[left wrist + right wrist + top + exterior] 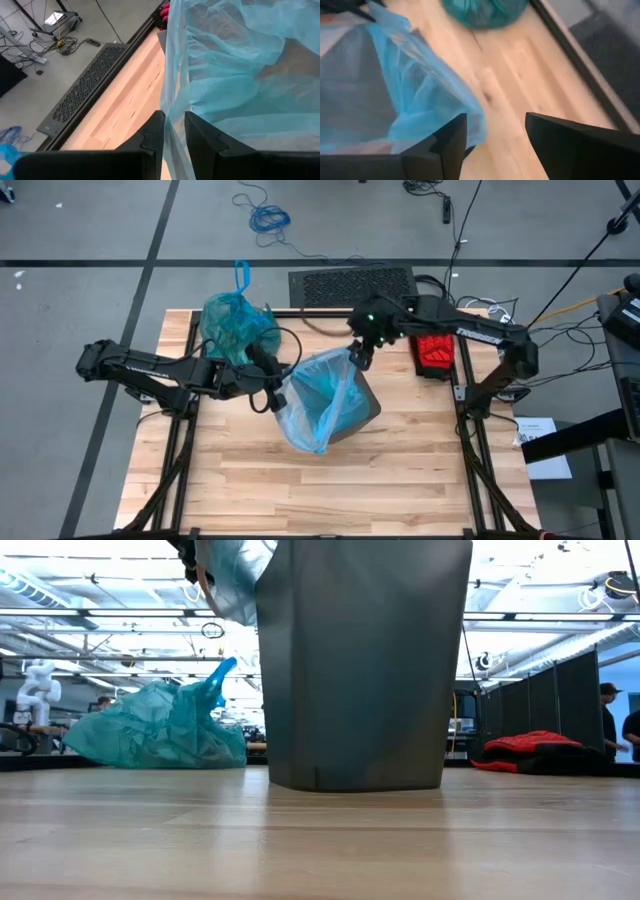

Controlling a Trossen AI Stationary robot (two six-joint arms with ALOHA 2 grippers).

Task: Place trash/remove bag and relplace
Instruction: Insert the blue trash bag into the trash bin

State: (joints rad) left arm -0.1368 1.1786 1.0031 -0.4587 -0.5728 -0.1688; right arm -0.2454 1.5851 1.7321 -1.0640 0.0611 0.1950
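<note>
The bag (pixel 235 325), teal-green and knotted shut, lies on its side on the table's far left (pixel 160 730). The trash is in view. A grey bin (pixel 366 408) stands upright mid-table (pixel 365 660) with a pale blue plastic bag (pixel 318 405) draped in and over it. My left gripper (pixel 275 388) is at the pale bag's left rim, fingers a little apart (pixel 174 135) with the film running between them. My right gripper (pixel 360 355) hangs open above the rim's far right corner (pixel 495 135), and the film's edge (pixel 470 117) lies beside one finger. My left gripper has the pale blue bag's rim edge (pixel 172 117) between its two fingers, coming from the table's left and slanting down. The fingers stand slightly apart, and I cannot tell whether either touches the film. The film there hangs slack over the bin's side.
A red glove (pixel 435 352) lies at the table's far right edge (pixel 530 750). A black perforated mat (pixel 352 283) lies on the floor beyond the far edge. Bare wood stretches across the table's near half (pixel 330 490).
</note>
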